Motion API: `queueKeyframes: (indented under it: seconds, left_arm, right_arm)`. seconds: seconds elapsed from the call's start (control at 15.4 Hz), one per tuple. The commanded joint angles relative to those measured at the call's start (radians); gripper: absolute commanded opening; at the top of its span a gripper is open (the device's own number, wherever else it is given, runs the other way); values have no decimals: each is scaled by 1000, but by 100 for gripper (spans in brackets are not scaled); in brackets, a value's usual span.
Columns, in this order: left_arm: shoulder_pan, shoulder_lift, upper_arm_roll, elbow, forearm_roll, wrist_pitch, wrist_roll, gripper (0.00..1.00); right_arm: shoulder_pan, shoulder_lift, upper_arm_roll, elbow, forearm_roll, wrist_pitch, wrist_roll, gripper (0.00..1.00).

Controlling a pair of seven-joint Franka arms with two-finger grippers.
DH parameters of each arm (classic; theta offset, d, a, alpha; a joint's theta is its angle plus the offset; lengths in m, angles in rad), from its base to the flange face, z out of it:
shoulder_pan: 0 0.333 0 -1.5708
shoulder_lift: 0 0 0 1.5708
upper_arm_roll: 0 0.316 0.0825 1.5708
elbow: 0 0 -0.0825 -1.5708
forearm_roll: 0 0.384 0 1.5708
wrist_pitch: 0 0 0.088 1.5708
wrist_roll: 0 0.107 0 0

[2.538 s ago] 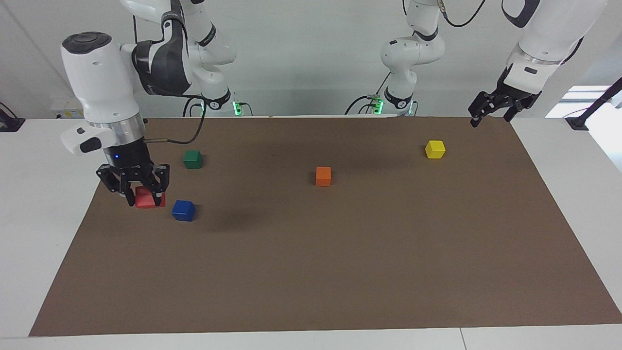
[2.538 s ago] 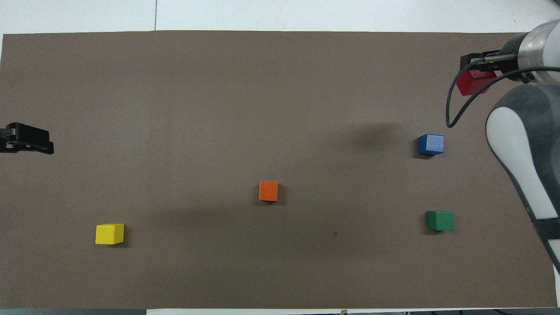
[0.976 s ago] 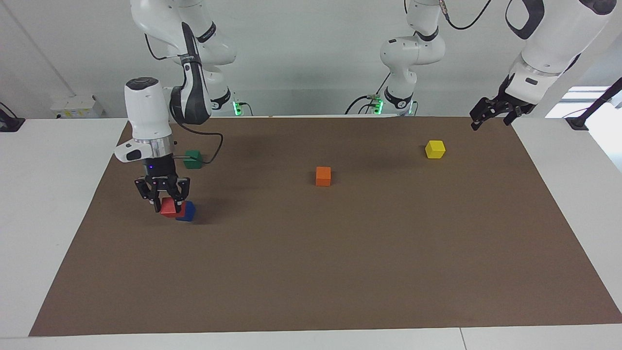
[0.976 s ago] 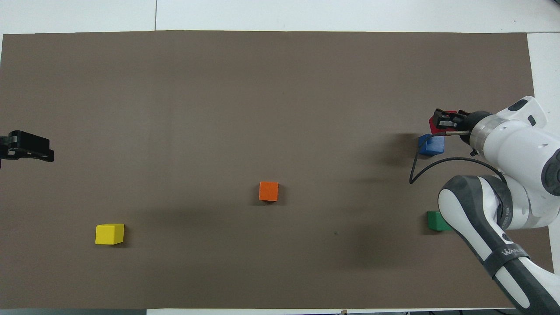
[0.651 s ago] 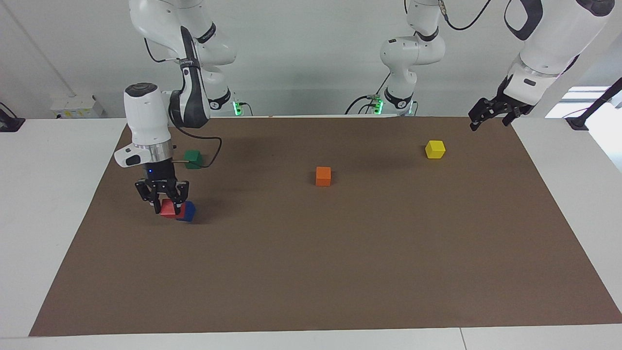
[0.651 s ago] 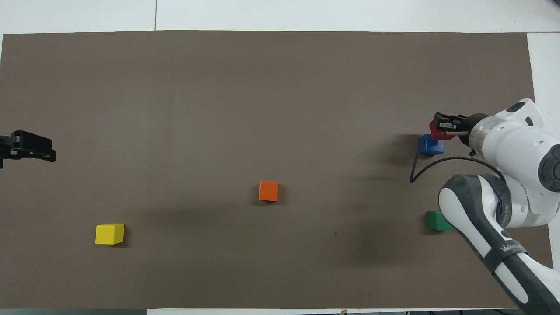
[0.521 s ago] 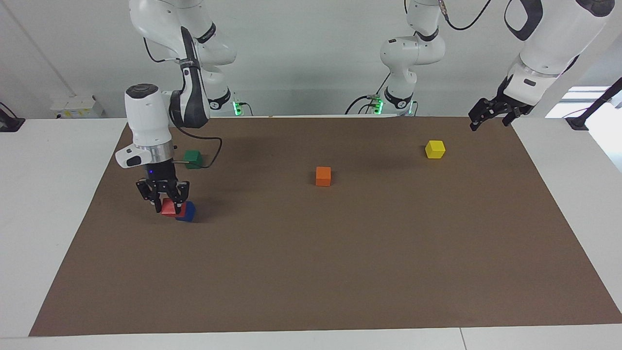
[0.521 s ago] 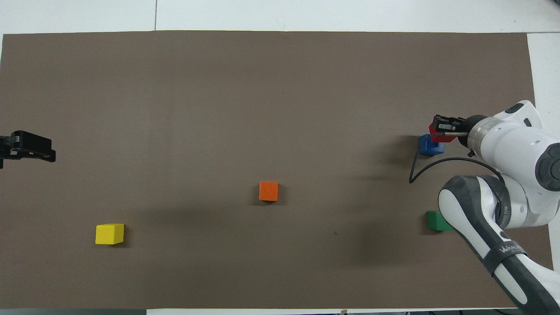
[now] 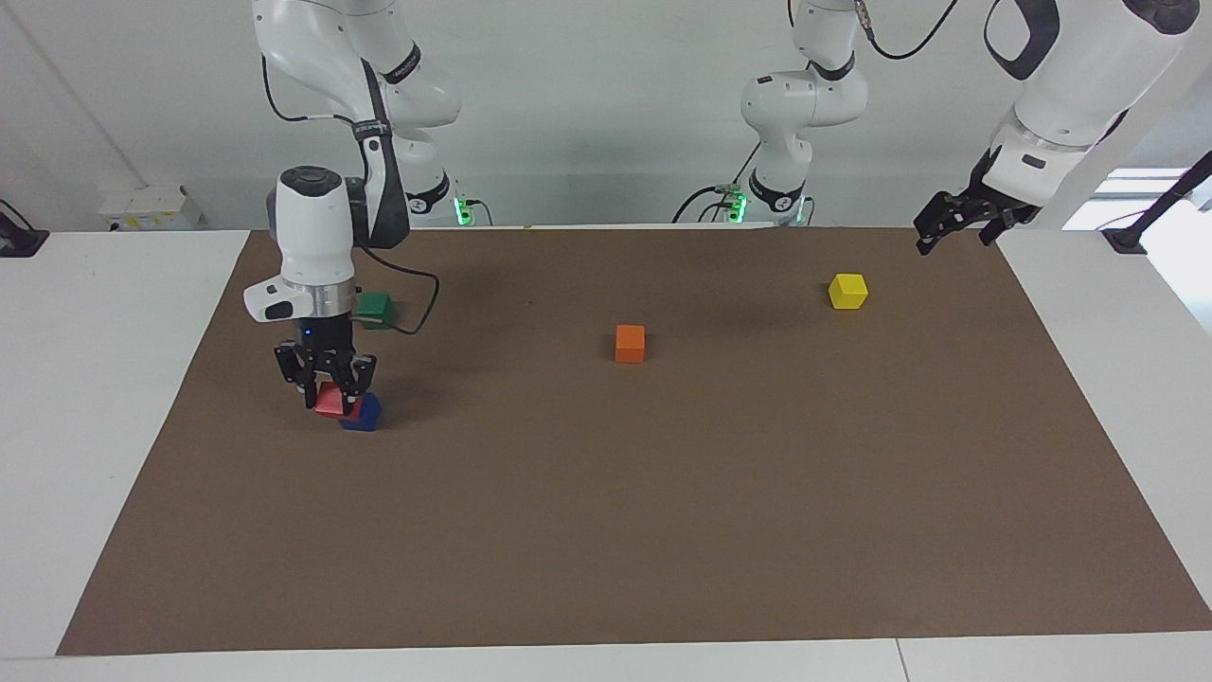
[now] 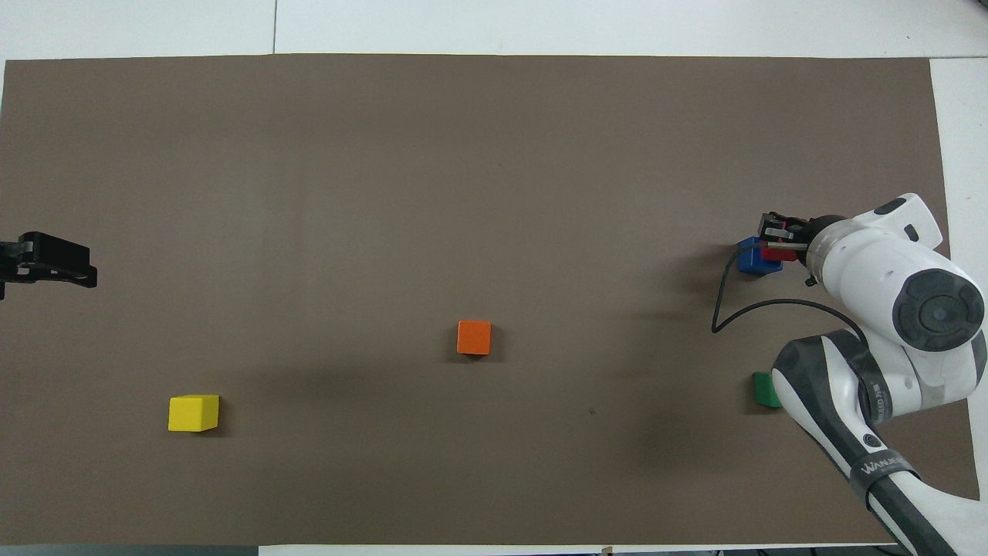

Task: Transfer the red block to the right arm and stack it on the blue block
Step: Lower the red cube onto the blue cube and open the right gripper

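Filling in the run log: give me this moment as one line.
right gripper: shut on red block, over blue block | left gripper: open, waiting | stack: not released

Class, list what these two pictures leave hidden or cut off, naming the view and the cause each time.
- Blue block: facing view, partly covered by the red block in the right hand; whether they touch is unclear.
- Green block: overhead view, partly hidden by the right arm.
- Left hand: overhead view, cut off by the picture's edge.

Pale wall [image 9: 587,104], white table [image 9: 85,379]
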Motion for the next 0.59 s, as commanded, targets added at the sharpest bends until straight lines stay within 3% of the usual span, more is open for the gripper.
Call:
queueKeyframes:
  seconds: [0.0,0.52]
  left_arm:
    - [-22,-14,22,-13,-4,-12,6,100]
    - [-22,-15,22,-13,-4,-12,1,100]
  right_arm:
    - [-19,-43,10,-32,-31,3,27,0]
    - [-9,-43,15,-34,-31,4,38,0]
